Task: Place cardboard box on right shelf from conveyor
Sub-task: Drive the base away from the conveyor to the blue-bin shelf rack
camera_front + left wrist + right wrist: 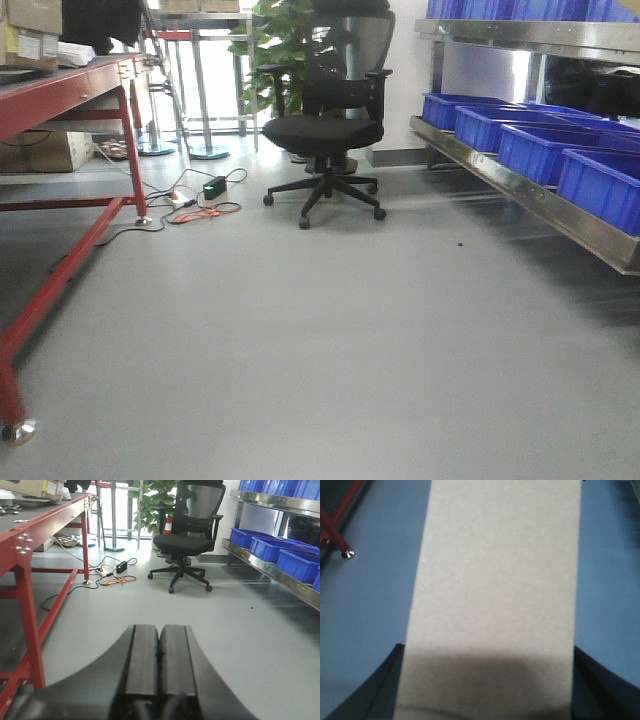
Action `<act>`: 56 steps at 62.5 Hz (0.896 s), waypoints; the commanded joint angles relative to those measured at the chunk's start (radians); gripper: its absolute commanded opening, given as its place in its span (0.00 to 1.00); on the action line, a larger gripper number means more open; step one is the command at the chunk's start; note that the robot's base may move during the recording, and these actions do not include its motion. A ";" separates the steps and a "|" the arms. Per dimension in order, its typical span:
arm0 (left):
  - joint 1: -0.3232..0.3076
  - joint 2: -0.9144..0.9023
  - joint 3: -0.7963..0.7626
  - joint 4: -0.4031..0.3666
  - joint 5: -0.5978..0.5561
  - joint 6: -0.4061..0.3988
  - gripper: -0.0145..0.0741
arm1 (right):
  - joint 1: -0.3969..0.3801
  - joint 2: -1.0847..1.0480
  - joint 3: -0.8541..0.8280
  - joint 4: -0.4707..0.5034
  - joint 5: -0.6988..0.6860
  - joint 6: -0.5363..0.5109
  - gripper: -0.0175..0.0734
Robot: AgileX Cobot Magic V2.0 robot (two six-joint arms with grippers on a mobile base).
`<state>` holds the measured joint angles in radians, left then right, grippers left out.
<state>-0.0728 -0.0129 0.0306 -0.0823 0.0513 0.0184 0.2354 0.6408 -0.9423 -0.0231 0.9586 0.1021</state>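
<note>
Tan cardboard filled the right wrist view: the right claw (487,700) was pinching the cardboard box (495,580), with a dark finger (365,695) on each long side. The box was held out over the grey floor (365,595). A red table leg (332,527) with a metal foot showed up-left of the box. The left claw (160,675) had its two black fingers pressed together with nothing between them, hanging above the floor. Ahead stood a black office chair (325,130) with a plant (275,40) behind it and cables (190,200) on the floor to its left. A red-framed table (60,95) ran along the left. The steel shelf (520,190) ran along the right, with blue bins (540,150) on it.
</note>
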 commanded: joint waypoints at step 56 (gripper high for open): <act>-0.005 -0.012 -0.003 -0.009 -0.091 -0.007 0.03 | -0.002 0.000 -0.029 -0.009 -0.082 -0.010 0.48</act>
<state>-0.0728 -0.0129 0.0306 -0.0823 0.0513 0.0184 0.2354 0.6394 -0.9423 -0.0231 0.9602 0.1021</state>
